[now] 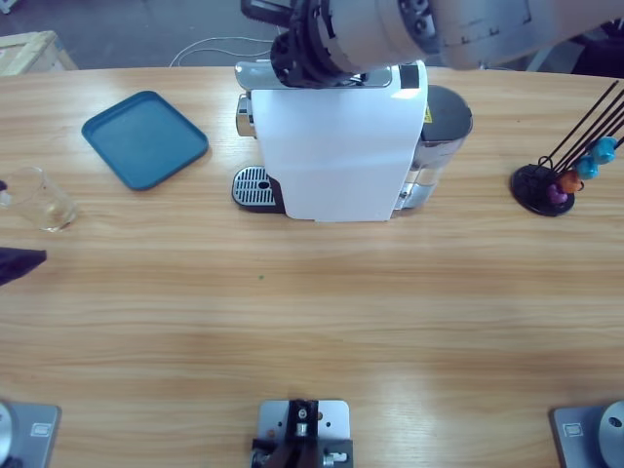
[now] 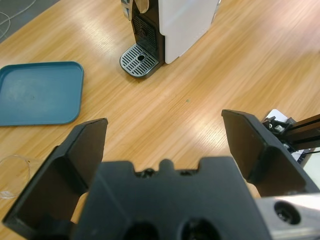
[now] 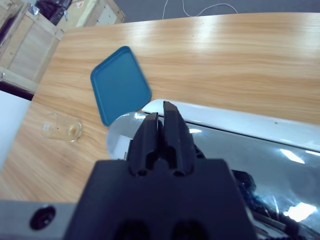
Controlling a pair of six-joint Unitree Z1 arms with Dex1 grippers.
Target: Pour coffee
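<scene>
The right pincer, clenched empty, hovers over the white coffee machine's top. The left pincer is released, near the clear glass tumbler holding nothing on the desk. Next move is likely grasping the tumbler.

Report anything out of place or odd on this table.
Nothing is spilled or damaged. One oddity: the glass tumbler stands near the table's edge, far from the coffee machine's drip tray, which is bare, and off the blue tray.
</scene>
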